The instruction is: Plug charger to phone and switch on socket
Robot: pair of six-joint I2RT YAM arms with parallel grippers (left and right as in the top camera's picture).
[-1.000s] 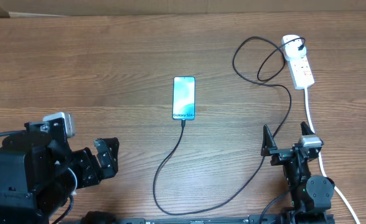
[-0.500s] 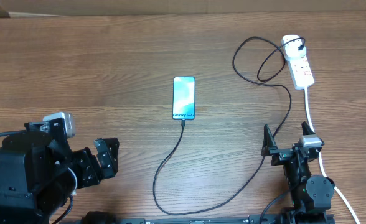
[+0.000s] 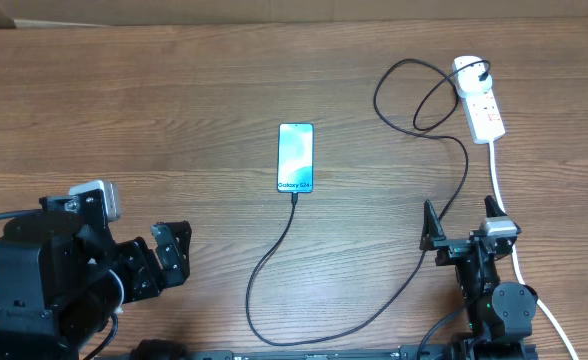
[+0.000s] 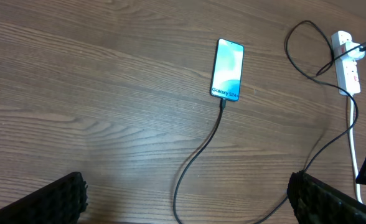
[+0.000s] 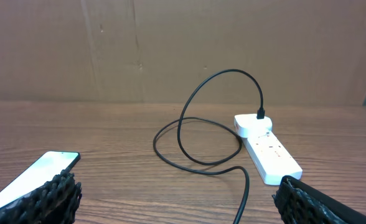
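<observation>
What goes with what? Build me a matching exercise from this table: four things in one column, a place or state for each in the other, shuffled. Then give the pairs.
Things
1. slim rectangular smartphone with a light blue screen
2. small white elongated power strip
3. long thin black charger cable
4. right gripper

Places and states
A. open, holding nothing
B. toward the far right of the table
C. flat in the middle, screen up
D. looped across the table, one end at the smartphone's near short edge

Pairs: 1-C, 2-B, 3-D, 4-A
</observation>
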